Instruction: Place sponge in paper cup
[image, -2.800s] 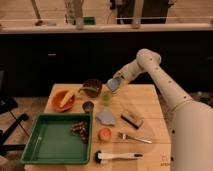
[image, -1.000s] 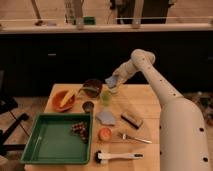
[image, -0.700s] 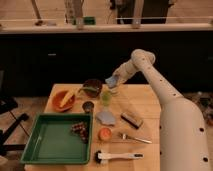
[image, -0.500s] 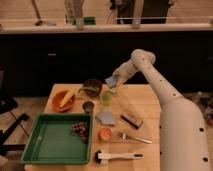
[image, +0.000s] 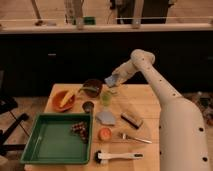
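Open, raised end effector (image: 114, 81)

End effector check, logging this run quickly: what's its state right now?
End effector: open, held above the far side of the table, near the green cup.

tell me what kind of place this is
Probably a kitchen-style robot test area: a long dark counter behind a wooden table laid with an orange bowl and metal fork. The gripper hangs above the far edge.
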